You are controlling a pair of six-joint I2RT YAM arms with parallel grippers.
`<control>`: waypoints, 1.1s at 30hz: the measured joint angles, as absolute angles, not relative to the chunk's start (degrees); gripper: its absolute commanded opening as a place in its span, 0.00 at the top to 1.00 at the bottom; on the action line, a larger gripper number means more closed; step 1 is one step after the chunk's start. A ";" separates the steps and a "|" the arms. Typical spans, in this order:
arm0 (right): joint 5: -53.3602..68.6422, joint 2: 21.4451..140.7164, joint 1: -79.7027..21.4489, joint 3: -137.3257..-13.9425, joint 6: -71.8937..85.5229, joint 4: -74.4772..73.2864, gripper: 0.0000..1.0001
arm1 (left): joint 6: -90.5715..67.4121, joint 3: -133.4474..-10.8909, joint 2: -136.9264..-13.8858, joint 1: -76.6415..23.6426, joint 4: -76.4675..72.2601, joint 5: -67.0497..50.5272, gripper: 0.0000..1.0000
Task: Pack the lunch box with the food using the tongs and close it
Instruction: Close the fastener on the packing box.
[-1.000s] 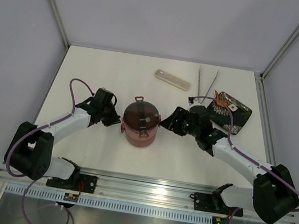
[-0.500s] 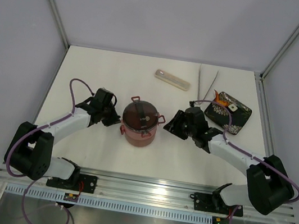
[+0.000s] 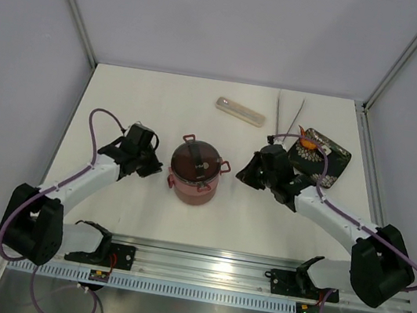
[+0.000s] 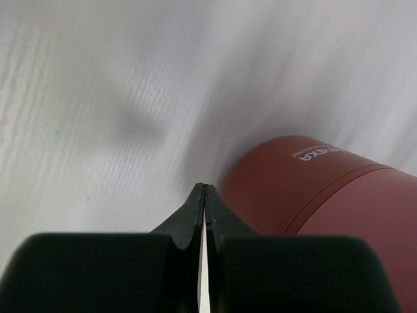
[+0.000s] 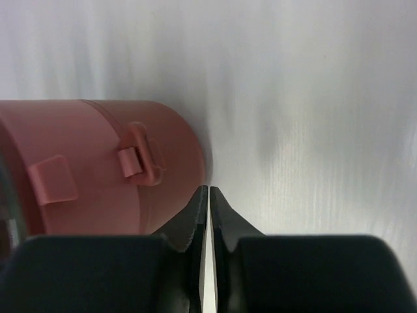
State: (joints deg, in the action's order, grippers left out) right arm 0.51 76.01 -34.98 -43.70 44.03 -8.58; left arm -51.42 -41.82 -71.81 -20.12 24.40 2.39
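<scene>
Right gripper (image 3: 244,175) is backing off from the lunch box (image 3: 196,172), its black fingers now pinching together w/ nothing between; earlier they were gaping at the latch. Lunch box is standing closed btwn both grippers, just left of the R one but apart from it: smooth matte maroon cylinder, two stacked tiers, round see-through dark maroon lid, red latch tabs. Left gripper (image 3: 160,171) is sitting clenched and empty just beside the lunch box's left side. Slim silver V-shaped tongs (image 3: 286,115) are lying beyond the R gripper, near a black patterned rect. tray (image 3: 332,165) carrying orange food (image 3: 307,138).
</scene>
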 measured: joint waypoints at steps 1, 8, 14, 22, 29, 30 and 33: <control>0.54 76.03 -34.98 -44.77 43.53 -8.91 0.97 | -51.33 -41.76 -70.81 -20.12 25.06 2.98 1.00; 1.13 77.01 -35.22 -51.27 40.80 -9.32 1.00 | -51.27 -39.57 -65.49 -20.05 28.12 4.78 1.00; 2.48 81.36 -35.57 -55.20 39.18 -9.32 1.00 | -51.79 -35.75 -66.06 -20.18 27.51 2.57 1.00; 3.73 87.59 -35.62 -56.05 38.83 -9.13 1.00 | -52.38 -35.53 -70.81 -21.74 23.70 -0.99 1.00; 4.21 89.97 -35.62 -55.94 38.87 -8.84 1.00 | -52.38 -36.27 -74.94 -22.41 20.86 -2.81 1.00; 4.29 90.00 -35.64 -55.81 38.87 -8.88 1.00 | -52.38 -36.40 -75.33 -22.41 20.53 -3.01 1.00; 5.19 90.00 -35.64 -55.64 38.85 -8.80 1.00 | -52.38 -36.77 -76.01 -22.41 19.64 -3.31 1.00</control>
State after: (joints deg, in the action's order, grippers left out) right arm 5.19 90.00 -35.64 -55.64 38.85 -8.80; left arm -52.38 -36.77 -76.01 -22.41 19.64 -3.31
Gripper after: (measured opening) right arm 0.009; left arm 0.002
